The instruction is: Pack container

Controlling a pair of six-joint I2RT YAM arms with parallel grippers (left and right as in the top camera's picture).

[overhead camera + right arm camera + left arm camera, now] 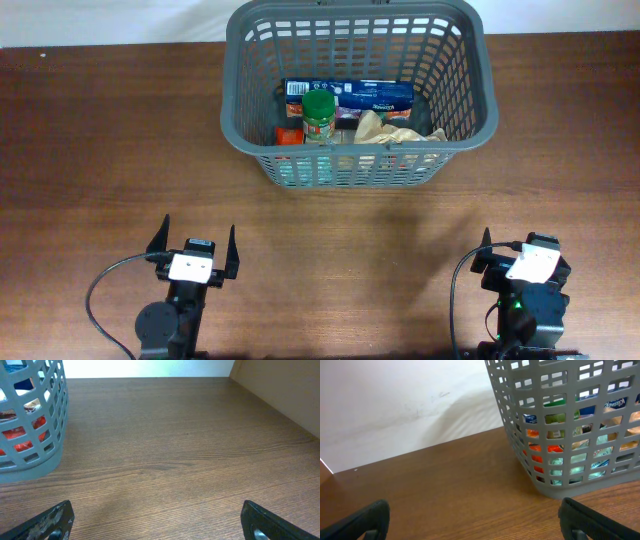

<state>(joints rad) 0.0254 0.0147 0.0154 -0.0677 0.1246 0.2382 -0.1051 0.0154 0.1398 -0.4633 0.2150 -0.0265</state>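
Observation:
The dark grey slotted basket (250, 60) stands at the far middle of the wooden table. It holds a blue box (350, 95), a green-lidded jar (319, 115), a crumpled tan bag (385, 130) and a red item (289, 135). The basket also shows in the left wrist view (560, 420) and at the left edge of the right wrist view (35, 420). My left gripper (195, 247) is open and empty near the front left edge. My right gripper (505, 255) is open and empty at the front right. Both are well short of the basket.
A pale wall (395, 400) rises behind the table's far edge. A tan panel (285, 390) borders the table on the right. Bare brown wood (350, 240) lies between the grippers and the basket.

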